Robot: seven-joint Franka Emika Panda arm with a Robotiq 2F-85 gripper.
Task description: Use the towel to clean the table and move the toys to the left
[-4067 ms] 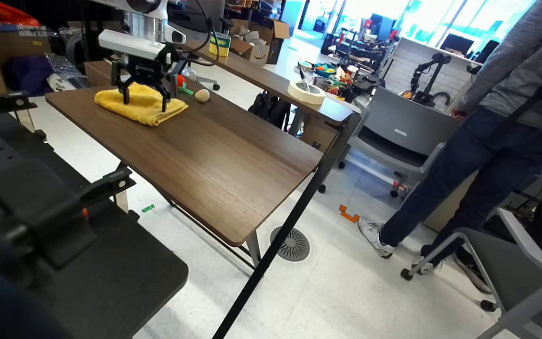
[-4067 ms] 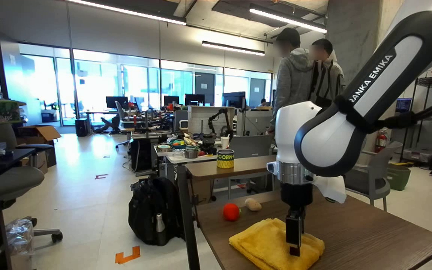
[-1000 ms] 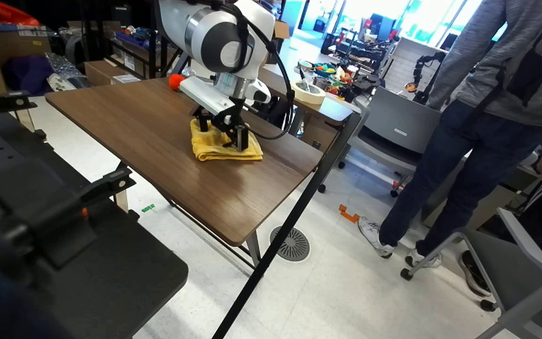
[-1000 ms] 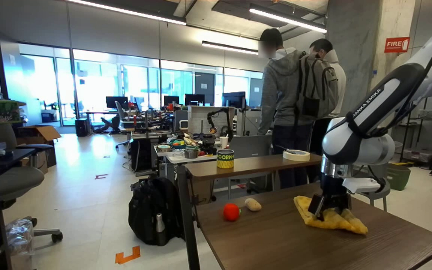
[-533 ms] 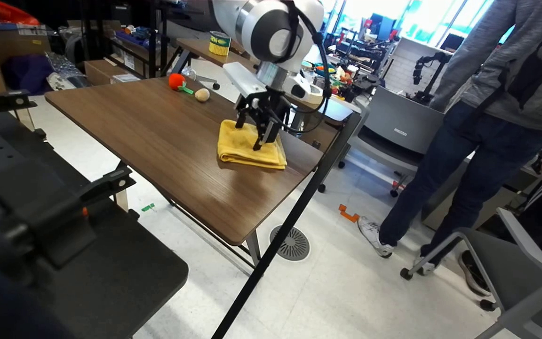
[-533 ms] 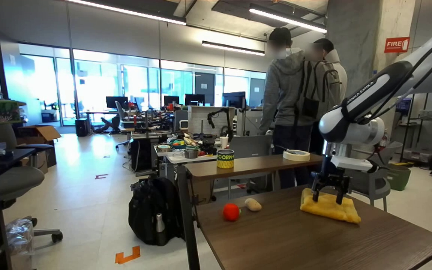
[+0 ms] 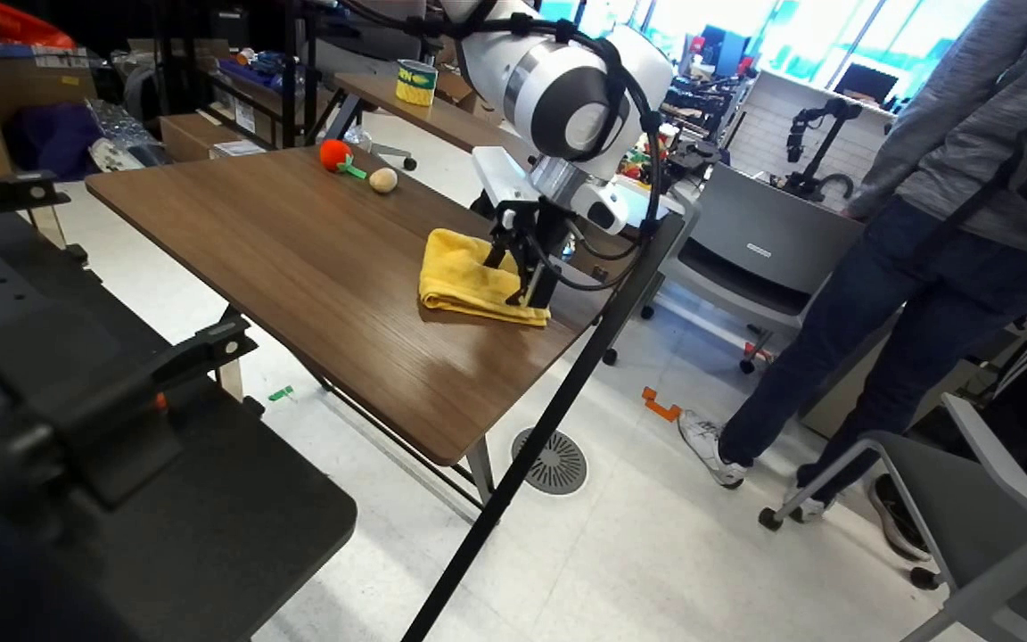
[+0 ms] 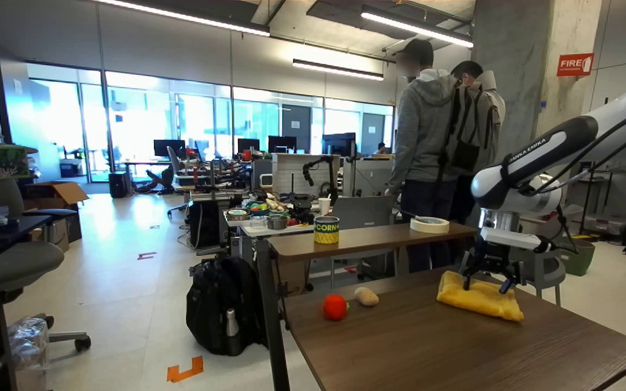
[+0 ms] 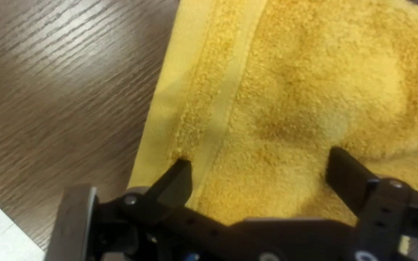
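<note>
A folded yellow towel [image 7: 455,267] lies on the brown wood-grain table [image 7: 299,259], near its edge. My gripper [image 7: 502,283] stands over the towel with its jaws wide apart. In the wrist view the gripper [image 9: 260,157] has both fingertips down at the cloth's surface; whether they press on it I cannot tell. Nothing is pinched between them. Apart from the towel [image 8: 479,305], at the opposite end of the table, sit the toys in both exterior views: a red round one [image 8: 335,307] with a green bit and a tan oval one [image 8: 367,296].
A raised brown shelf [image 8: 378,239] runs behind the table, carrying a corn can [image 8: 326,231] and a tape roll [image 8: 430,225]. A black pole [image 7: 549,419] stands at the table's corner. The dark desk [image 7: 210,526] lies across a gap. People stand beyond a grey chair [image 7: 759,232].
Over the last seconds my gripper and the towel moved from beside the toys to the far end of the table. In the last half second both shifted slightly farther. The toys stayed put.
</note>
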